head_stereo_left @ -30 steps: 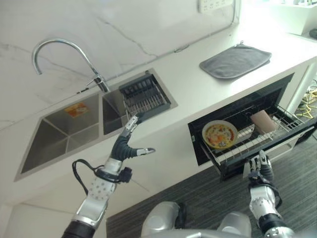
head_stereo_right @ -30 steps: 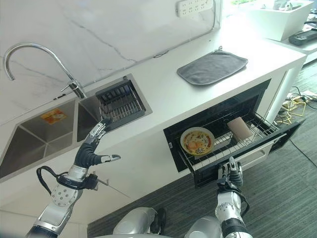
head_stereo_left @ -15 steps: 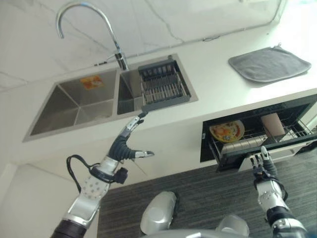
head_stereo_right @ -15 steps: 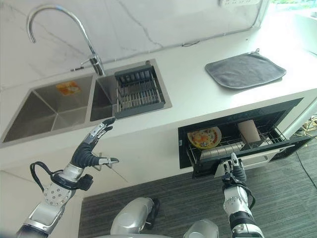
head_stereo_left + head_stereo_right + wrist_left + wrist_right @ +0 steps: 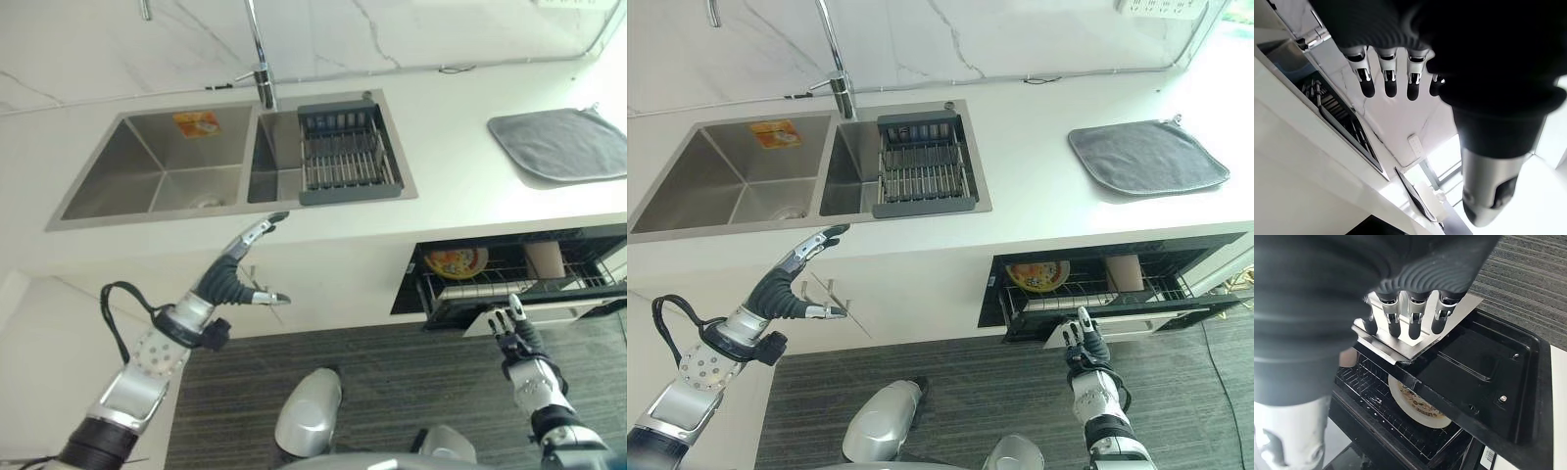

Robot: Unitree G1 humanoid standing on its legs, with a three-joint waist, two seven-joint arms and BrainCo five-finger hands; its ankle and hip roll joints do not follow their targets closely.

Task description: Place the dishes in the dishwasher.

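Mostly done, seemingly: round yellow patterned plate (image 5: 1036,275) racked inside black pull-out dishwasher drawer (image 5: 1114,323), right hand (image 5: 1085,343) spread against its front, left hand (image 5: 233,277) open, well apart; closing left.

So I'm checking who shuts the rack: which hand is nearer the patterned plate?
Right. The right hand is just below the dishwasher rack's front, under the patterned plate. The left hand hangs far off, under the sink.

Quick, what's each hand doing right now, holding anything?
Left hand: open, holding nothing.
Right hand: open, fingers straight against the dishwasher drawer front.
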